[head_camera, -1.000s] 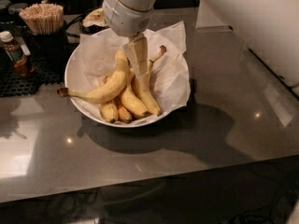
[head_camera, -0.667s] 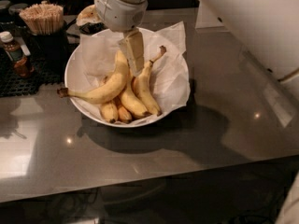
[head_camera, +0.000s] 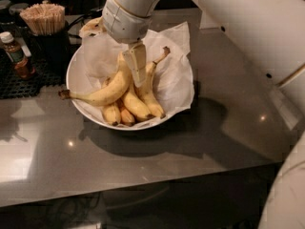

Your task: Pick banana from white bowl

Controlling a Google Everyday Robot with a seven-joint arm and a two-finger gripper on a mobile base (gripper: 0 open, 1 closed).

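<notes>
The white bowl (head_camera: 72, 80), lined with crinkled white paper (head_camera: 172, 75), stands on the grey counter at centre left. The banana (head_camera: 102, 95) is long and curved. It lies across the left of the pile, and its thin stem with a dark tip points left over the bowl's rim. Shorter bananas (head_camera: 137, 107) lie beside and under it. My gripper (head_camera: 139, 80) reaches down from above into the middle of the pile, at the long banana's right end, and partly hides the fruit behind it.
A black cup of wooden sticks (head_camera: 44, 20) and a small brown bottle (head_camera: 17, 57) stand on a black mat (head_camera: 24, 86) left of the bowl. My white arm (head_camera: 248, 27) fills the upper right. The counter's front edge (head_camera: 143, 182) runs below.
The gripper has shifted slightly left and dipped a little lower into the pile. The bananas and the bowl have not visibly moved.
</notes>
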